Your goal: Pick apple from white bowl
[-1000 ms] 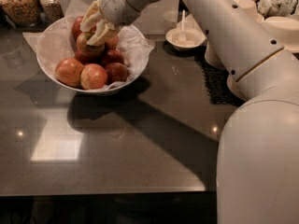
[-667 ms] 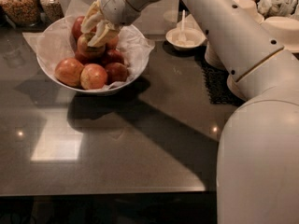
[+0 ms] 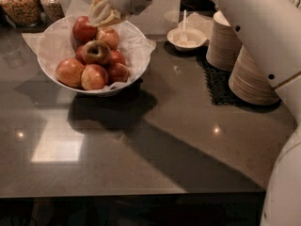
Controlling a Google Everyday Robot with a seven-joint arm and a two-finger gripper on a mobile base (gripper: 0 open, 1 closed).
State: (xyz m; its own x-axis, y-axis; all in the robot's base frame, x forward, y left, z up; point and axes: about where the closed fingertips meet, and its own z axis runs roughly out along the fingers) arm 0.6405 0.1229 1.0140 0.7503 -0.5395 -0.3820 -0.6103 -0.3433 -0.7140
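Note:
The large white bowl (image 3: 47, 65), lined with crinkled white paper, stands at the back left of the dark table and holds several apples. A paler yellow-green apple (image 3: 96, 52) lies on top of the pile with its hollow facing me. Deeper red apples lie around it. My gripper (image 3: 104, 11) hangs over the back of the bowl, a little above the apples and just up and right of the pale one. Its pale tip points down and to the left, clear of the fruit. Whether anything is in it does not show.
A small white bowl with a spoon (image 3: 187, 36) stands at the back centre. Stacks of beige disposable bowls (image 3: 249, 74) stand on a black mat at the right. Glass jars (image 3: 19, 4) stand at the back left. My arm fills the right side.
My gripper has risen from among the apples to above the bowl's back. The apples it covered now show.

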